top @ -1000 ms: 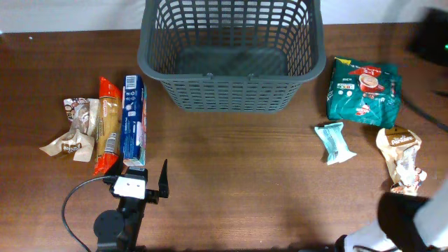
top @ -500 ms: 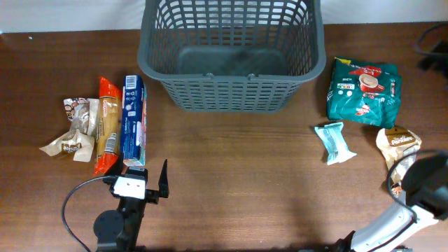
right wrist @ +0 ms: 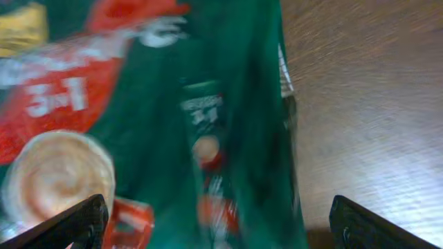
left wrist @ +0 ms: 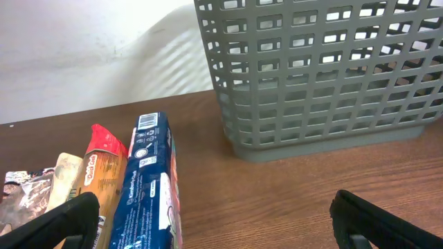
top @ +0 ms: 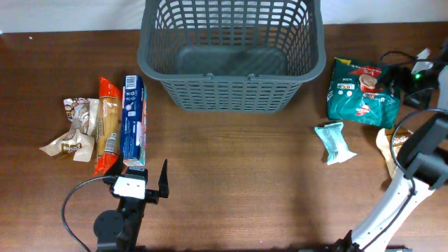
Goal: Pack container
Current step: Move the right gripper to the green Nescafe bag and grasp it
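Your left pincer (top: 143,176) sits at the near edge of the worktop (top: 238,182), jaws spread wide and grasping nothing, aimed at the near end of a blue box (top: 134,119). An orange packet (top: 106,126) lies against the box, with a brown-and-white wrapper (top: 73,129) just beyond that. Over on your right, the right pincer (right wrist: 221,228) is also released. Its jaws stand wide above the green coffee bag (top: 362,87), though that wrist view is smeared, so you cannot tell how close it hangs. A small pale blue packet (top: 334,142) lies nearer you than the bag, and the right arm partly covers a beige packet (top: 392,143). At the far edge stands the container (top: 231,94), upright and, as far as the overhead shows, with nothing in it.

Watch three things from here. The green bag is broad, flat and glossy, so a pinch may catch only a fold and slip out during the lift. The arm and its cable cross the beige packet and could drag it. The container's walls are tall, so a low carry could clip the rim and shove it.
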`<state>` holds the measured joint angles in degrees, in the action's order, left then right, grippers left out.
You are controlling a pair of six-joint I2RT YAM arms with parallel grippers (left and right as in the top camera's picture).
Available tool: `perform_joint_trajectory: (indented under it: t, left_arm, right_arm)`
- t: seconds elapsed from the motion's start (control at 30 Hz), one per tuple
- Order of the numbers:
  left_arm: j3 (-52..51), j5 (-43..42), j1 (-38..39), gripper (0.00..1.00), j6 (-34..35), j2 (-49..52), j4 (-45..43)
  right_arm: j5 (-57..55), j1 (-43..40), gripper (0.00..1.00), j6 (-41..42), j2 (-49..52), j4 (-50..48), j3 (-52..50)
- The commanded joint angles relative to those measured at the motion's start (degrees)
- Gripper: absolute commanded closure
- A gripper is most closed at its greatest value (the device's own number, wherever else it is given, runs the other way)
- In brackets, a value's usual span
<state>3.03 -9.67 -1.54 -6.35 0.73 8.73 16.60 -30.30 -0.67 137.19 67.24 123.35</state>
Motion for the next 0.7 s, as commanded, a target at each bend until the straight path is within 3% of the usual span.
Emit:
perform_joint_trajectory:
  t: [0.0, 0.13, 0.2, 0.27, 0.3, 0.43, 0.53, 0.6, 0.67]
  left_arm:
    - [-0.3, -0.2, 0.3, 0.01, 0.3, -0.4, -0.1]
    - [-0.3, -0.2, 0.3, 0.01, 0.3, -0.4, -0.1]
    - [-0.3, -0.2, 0.3, 0.01, 0.3, -0.4, -0.1]
    - [-0.3, -0.2, 0.3, 0.01, 0.3, -0.4, -0.1]
    - [-0.3, -0.2, 0.3, 0.01, 0.3, -0.4, -0.1]
    - [-0.3, -0.2, 0.3, 0.01, 0.3, -0.4, -0.1]
    - [-0.3, -0.2, 0.3, 0.01, 0.3, -0.4, -0.1]
    - [-0.3, -0.2, 0.3, 0.01, 0.3, -0.4, -0.1]
    - [-0.3, -0.2, 0.3, 0.01, 0.3, -0.4, -0.1]
  right_arm:
    - [1.2, 1.5, 0.01, -1.1, 2.8, -0.3, -0.3]
    - [1.7, 3.3, 0.02, -1.7, 4.6, -0.9, -0.3]
    - [1.6, 4.3, 0.10, -1.9, 5.0, -1.3, -0.3]
    - [1.6, 5.3, 0.40, -1.9, 5.6, -1.8, -0.3]
    - [1.6, 6.1, 0.64, -1.9, 6.1, -2.1, -0.3]
    - [1.6, 7.1, 0.84, -1.9, 6.8, -2.0, -0.3]
    - [1.6, 7.2, 0.88, -1.4, 6.9, -2.1, -0.3]
    - [1.2, 6.6, 0.96, 0.3, 6.9, -2.1, -0.3]
    - [1.2, 6.3, 0.96, 0.3, 6.9, -2.1, -0.3]
